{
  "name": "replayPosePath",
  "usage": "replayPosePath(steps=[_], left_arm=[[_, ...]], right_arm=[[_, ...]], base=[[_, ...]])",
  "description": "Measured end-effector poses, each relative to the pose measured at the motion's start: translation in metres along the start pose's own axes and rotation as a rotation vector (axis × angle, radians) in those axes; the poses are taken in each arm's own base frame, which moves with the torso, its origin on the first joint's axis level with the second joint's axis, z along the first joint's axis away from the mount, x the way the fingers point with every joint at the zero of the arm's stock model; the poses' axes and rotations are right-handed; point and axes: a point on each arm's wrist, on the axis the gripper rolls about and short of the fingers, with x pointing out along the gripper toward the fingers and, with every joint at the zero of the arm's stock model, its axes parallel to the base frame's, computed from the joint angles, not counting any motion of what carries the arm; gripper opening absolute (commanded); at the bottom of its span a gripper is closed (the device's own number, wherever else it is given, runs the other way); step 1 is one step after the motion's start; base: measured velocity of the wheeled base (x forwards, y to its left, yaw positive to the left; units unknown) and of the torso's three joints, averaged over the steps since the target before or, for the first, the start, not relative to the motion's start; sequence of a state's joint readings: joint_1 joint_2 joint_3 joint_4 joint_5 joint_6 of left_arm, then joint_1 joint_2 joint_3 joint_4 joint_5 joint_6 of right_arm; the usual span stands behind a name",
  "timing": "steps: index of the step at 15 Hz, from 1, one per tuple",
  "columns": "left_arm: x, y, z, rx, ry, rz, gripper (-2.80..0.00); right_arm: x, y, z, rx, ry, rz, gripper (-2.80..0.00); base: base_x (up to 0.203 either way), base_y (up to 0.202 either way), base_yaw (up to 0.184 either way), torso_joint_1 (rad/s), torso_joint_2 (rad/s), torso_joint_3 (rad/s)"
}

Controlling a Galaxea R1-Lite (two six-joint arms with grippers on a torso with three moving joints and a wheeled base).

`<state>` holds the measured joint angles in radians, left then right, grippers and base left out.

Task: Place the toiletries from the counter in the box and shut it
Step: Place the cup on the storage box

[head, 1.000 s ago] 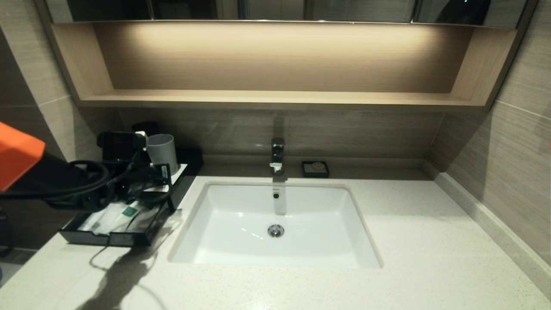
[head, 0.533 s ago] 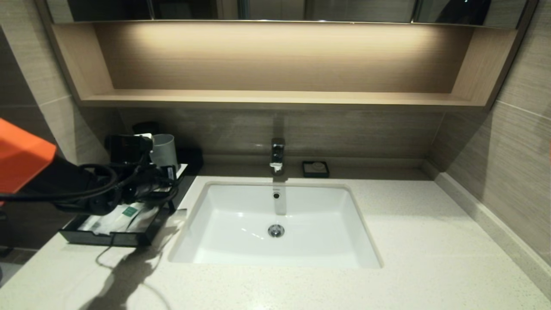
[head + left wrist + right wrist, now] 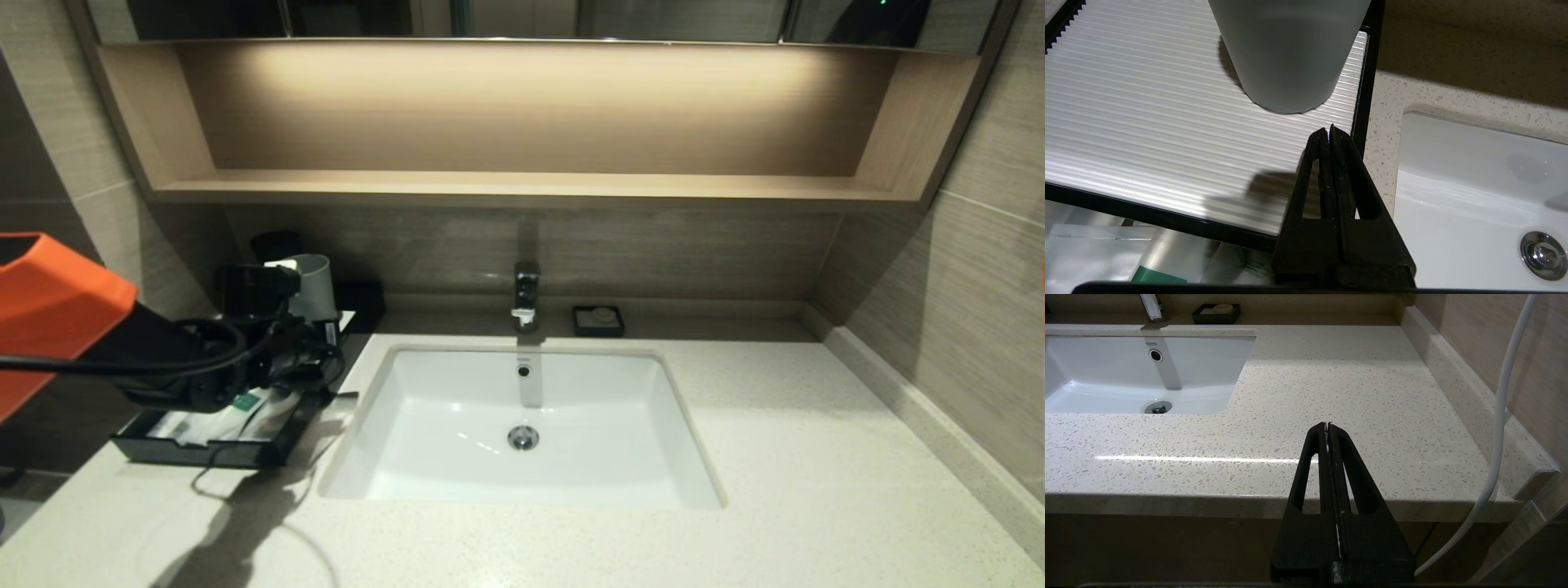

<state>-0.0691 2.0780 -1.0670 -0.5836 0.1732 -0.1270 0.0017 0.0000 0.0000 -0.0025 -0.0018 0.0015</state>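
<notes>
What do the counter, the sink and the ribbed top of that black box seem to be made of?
Counter: polished stone or a stone-like composite, judging by its pale speckles and the streak of reflected light. Sink: glazed white ceramic, probably; it is smooth with bright glints. Box top: likely ribbed white plastic, with fine parallel ridges and a soft sheen, set in a black frame.

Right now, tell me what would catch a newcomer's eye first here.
The white sink set in the counter dominates the middle, with the tap behind it. At far left, the orange-shelled left arm reaches over the box, its drawer out with the toiletries inside; the left gripper is shut above the ribbed white top beside a grey cup. The right gripper, shut, hangs off the counter's front edge.
</notes>
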Motion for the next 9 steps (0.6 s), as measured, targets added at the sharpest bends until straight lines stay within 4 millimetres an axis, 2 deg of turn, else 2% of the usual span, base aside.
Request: replayPosePath(steps=[9], left_arm=[[0.016,0.001,0.006,-0.011,-0.062,0.018,-2.80]], right_arm=[[0.000,0.000,0.000,0.000,0.000,0.000,-2.80]], base=[[0.000,0.000,0.000,0.000,0.00,0.000]])
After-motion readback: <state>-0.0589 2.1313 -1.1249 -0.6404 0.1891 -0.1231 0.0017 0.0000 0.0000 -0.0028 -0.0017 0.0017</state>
